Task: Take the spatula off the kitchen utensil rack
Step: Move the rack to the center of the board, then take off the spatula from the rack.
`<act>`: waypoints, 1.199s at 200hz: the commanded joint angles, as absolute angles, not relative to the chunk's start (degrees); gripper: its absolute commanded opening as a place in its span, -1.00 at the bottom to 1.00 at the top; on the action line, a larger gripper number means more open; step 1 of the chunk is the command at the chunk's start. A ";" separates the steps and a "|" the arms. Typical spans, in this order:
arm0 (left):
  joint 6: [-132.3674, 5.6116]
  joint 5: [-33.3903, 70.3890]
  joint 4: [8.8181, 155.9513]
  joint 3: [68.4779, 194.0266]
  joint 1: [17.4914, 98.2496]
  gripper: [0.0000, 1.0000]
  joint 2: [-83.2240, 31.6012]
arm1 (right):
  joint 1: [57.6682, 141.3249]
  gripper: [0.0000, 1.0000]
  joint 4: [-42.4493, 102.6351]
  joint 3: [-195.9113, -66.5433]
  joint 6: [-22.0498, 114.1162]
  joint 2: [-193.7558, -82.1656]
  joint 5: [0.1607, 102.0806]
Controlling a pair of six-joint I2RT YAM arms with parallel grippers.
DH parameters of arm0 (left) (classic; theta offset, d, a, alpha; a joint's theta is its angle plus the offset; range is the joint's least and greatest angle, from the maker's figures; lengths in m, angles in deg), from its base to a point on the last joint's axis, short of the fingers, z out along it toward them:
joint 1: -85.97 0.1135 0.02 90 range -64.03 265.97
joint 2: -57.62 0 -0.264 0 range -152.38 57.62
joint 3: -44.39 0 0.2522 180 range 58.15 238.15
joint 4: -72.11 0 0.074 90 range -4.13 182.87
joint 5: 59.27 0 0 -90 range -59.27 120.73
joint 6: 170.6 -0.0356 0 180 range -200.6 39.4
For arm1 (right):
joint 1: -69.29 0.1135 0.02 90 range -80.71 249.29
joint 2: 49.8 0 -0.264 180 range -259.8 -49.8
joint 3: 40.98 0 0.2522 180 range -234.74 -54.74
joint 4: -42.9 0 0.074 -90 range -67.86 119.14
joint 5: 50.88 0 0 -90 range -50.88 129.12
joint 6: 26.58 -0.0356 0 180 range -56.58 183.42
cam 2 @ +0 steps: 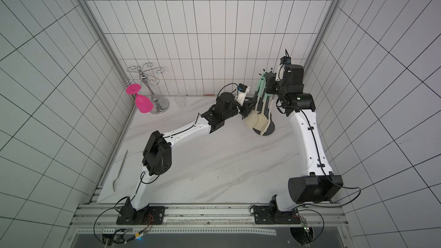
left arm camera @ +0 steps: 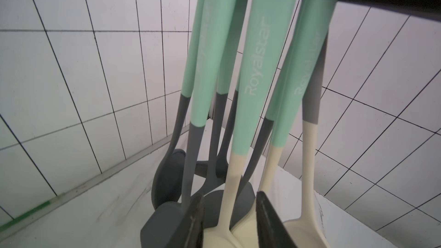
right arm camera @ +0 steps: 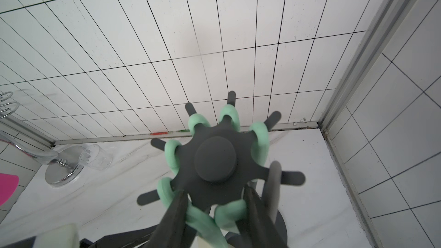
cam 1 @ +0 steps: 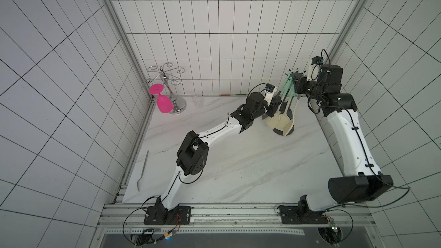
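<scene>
Low beside the hanging utensils (left arm camera: 205, 67), your left gripper (left arm camera: 230, 194) stands partly open, its fingers (left arm camera: 198, 211) flanking the cream neck of the spatula (left arm camera: 236, 161) without touching it. Beyond, your right gripper (right arm camera: 214, 189) pinches the hub of the kitchen utensil rack (right arm camera: 214, 158) at the far right corner of the table (cam 1: 238, 163).

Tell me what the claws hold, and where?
The right gripper clamps the dark grey kitchen utensil rack by its star-shaped top. The left gripper straddles a mint-handled cream utensil at its neck, without gripping.
</scene>
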State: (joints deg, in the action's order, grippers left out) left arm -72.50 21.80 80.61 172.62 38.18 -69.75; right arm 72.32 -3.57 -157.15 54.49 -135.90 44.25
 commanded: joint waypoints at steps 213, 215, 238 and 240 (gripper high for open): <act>-69.18 17.28 76.47 182.90 37.55 -1.00 -77.35 | 73.05 -1.00 -10.45 -148.05 52.32 -133.17 47.18; -69.24 17.32 76.22 182.52 37.61 -1.00 -77.07 | 73.07 -1.00 -10.48 -148.07 52.40 -133.20 47.07; -69.32 17.29 73.26 177.57 38.19 -1.00 -73.22 | 73.03 -1.00 -11.11 -148.16 52.93 -133.20 46.32; -69.34 17.28 72.85 177.08 38.28 -1.00 -72.80 | 73.04 -1.00 -11.16 -148.14 52.95 -133.20 46.33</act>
